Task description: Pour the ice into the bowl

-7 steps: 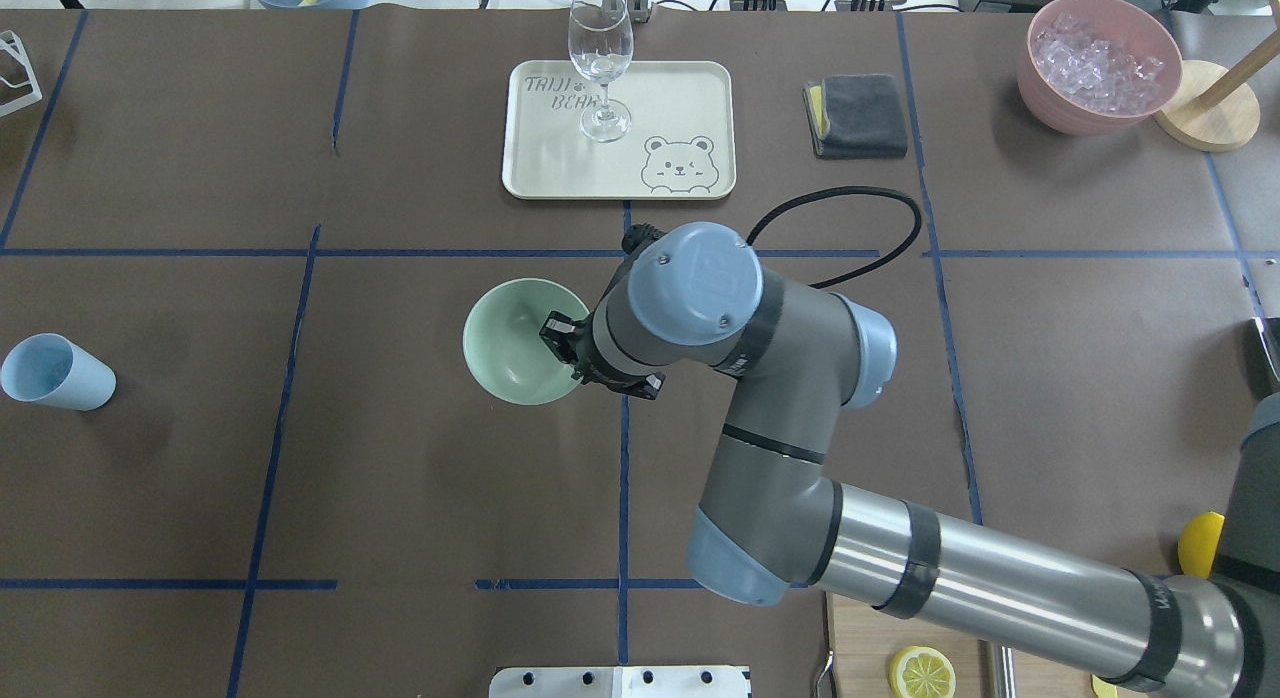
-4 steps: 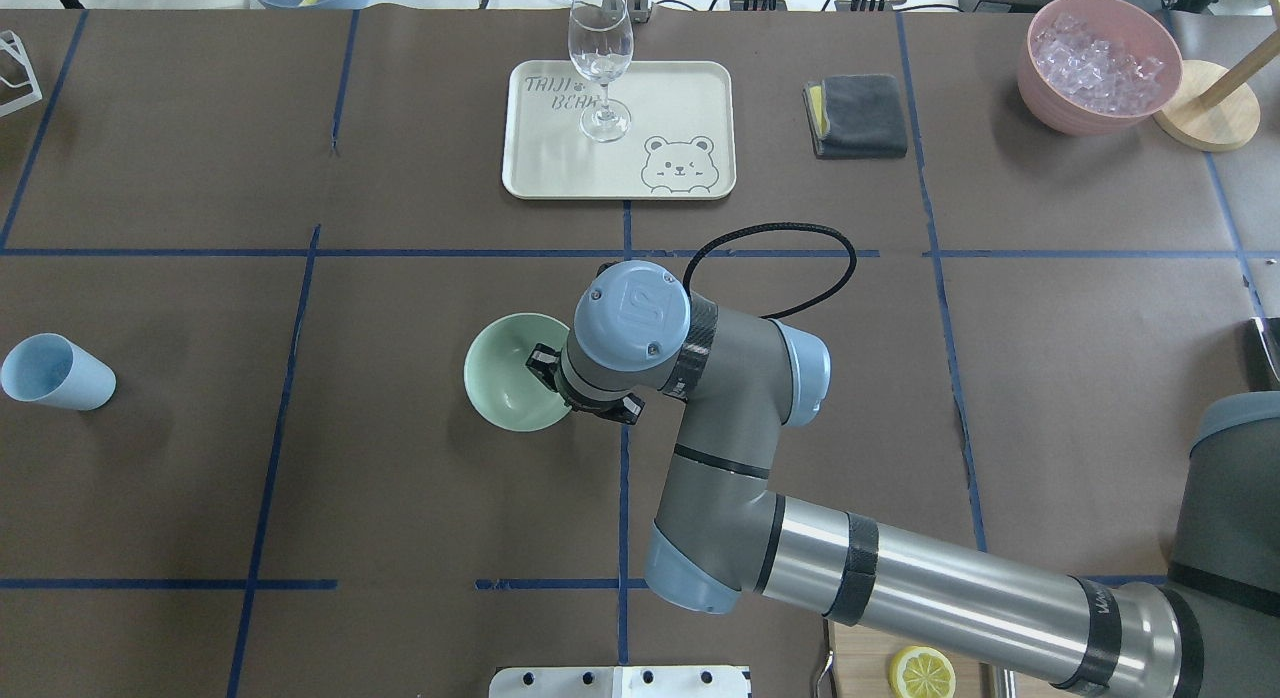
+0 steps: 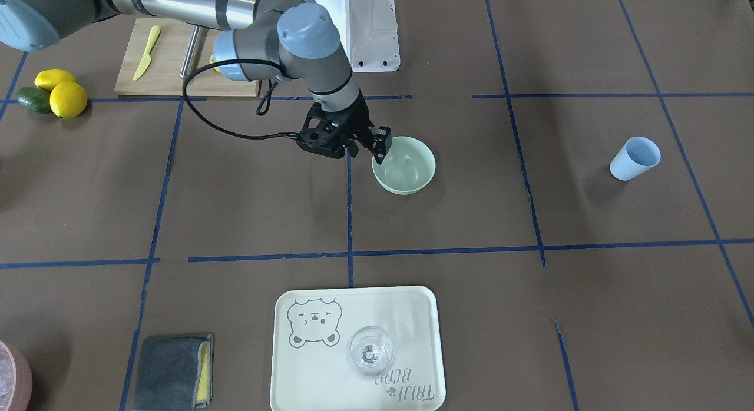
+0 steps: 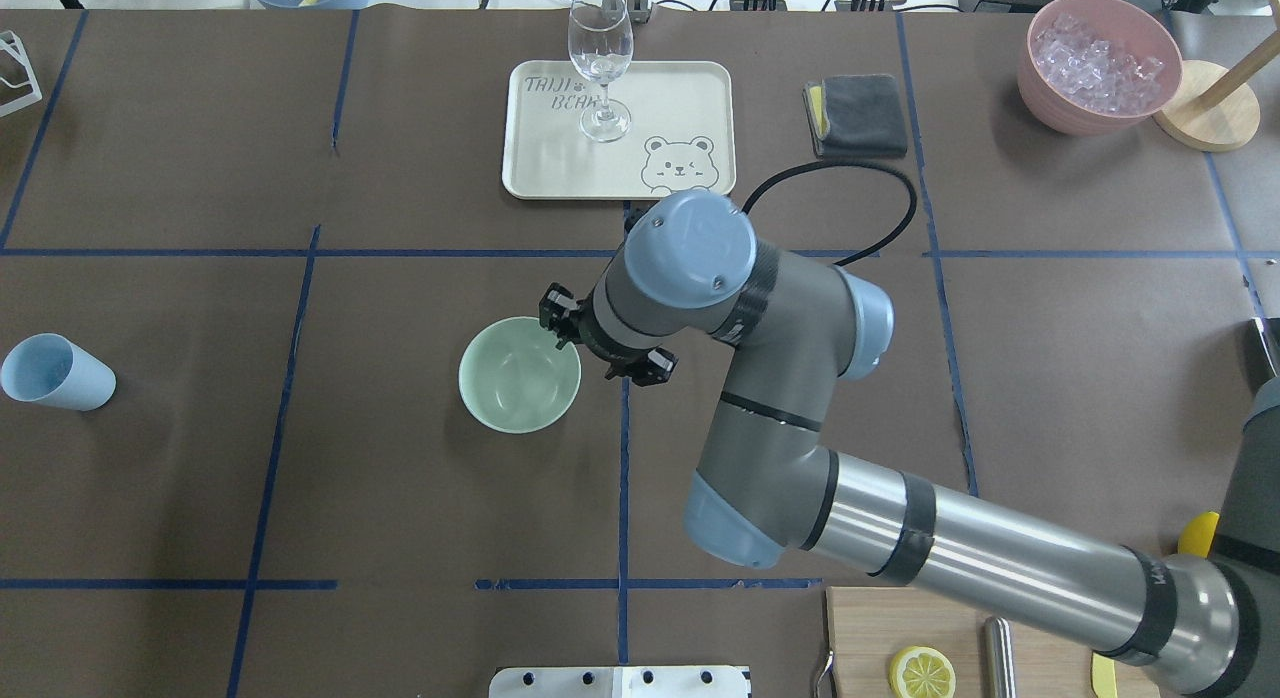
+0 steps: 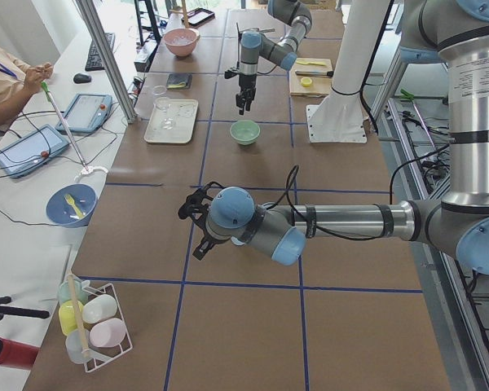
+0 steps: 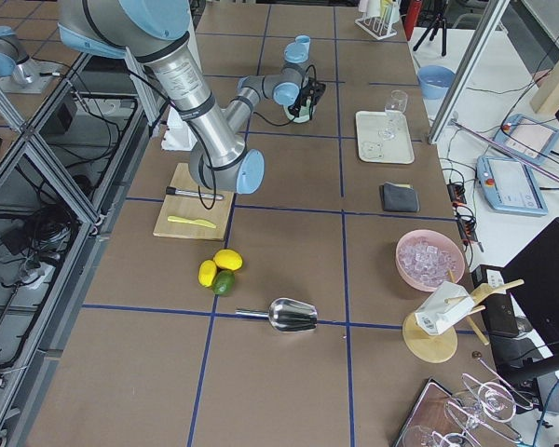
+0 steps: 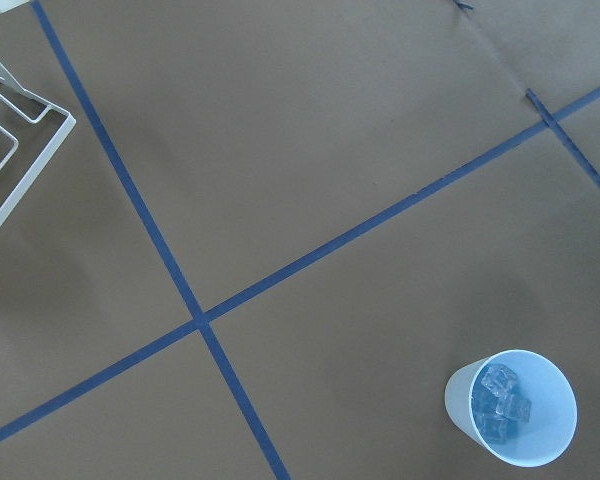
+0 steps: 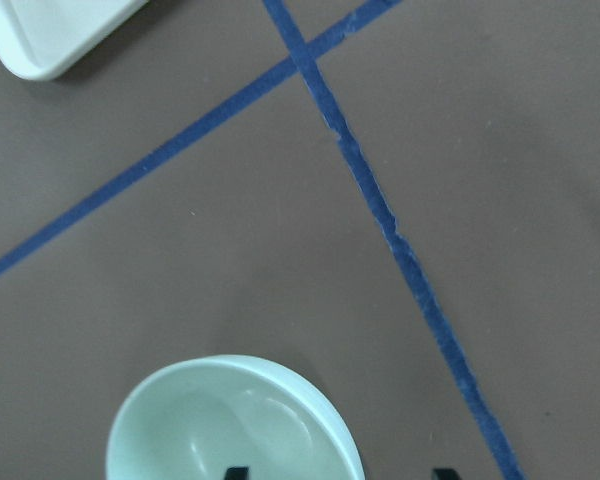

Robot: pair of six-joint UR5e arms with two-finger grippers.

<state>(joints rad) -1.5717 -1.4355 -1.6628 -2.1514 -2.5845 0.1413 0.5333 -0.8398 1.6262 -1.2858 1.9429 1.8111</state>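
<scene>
The pale mint-green bowl (image 4: 519, 375) stands upright and empty near the table's middle; it also shows in the front view (image 3: 405, 166) and the right wrist view (image 8: 235, 425). My right gripper (image 3: 370, 155) hangs just above the bowl's rim on its right-arm side. It is open and empty, its tips (image 8: 339, 472) astride the rim without touching it. The ice (image 7: 502, 403) is a few clear cubes inside the light blue cup (image 7: 511, 407), which stands far to my left (image 4: 55, 371). My left gripper (image 5: 192, 221) hovers above the table; it is open.
A cream tray (image 4: 690, 98) with a clear wine glass (image 4: 601, 63) stands at the back. Beside it lie a grey cloth (image 4: 858, 115) and a pink bowl (image 4: 1045, 103) full of ice. A cutting board (image 3: 171, 63), lemons (image 3: 68, 98) and a metal scoop (image 6: 293, 317) are on my right.
The bowl has shifted a little toward the robot and now rests on the table. My right gripper, which was down at the bowl's rim, has opened and let go of it.
</scene>
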